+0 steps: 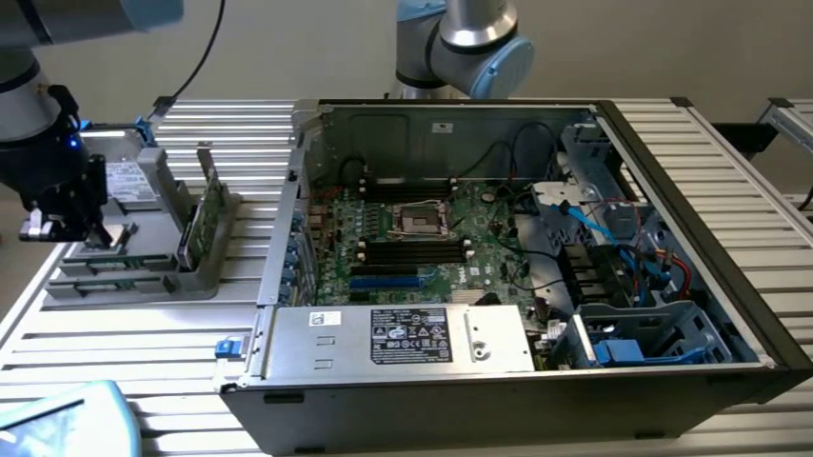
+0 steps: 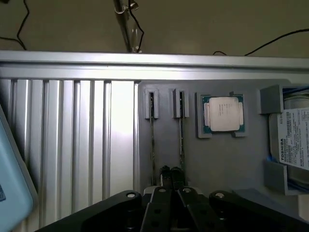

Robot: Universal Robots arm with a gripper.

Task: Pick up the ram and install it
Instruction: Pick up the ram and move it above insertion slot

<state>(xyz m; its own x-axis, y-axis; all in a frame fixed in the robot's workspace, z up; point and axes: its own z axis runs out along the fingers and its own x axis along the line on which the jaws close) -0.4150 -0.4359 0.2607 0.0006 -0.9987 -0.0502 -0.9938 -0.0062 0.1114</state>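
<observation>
At the exterior view's left the gripper (image 1: 79, 236), pinched shut and empty, hangs over the grey holder (image 1: 190, 276) where the ram (image 2: 181, 140) stands edge-on; a clean pick likely needs jaws opened, squared along that thin board.

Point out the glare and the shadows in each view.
Wrist view: a bright glare streak on the ribbed table; the processor shines pale. Exterior view: the computer case is dim inside; the table beside it is brightly lit.
</observation>
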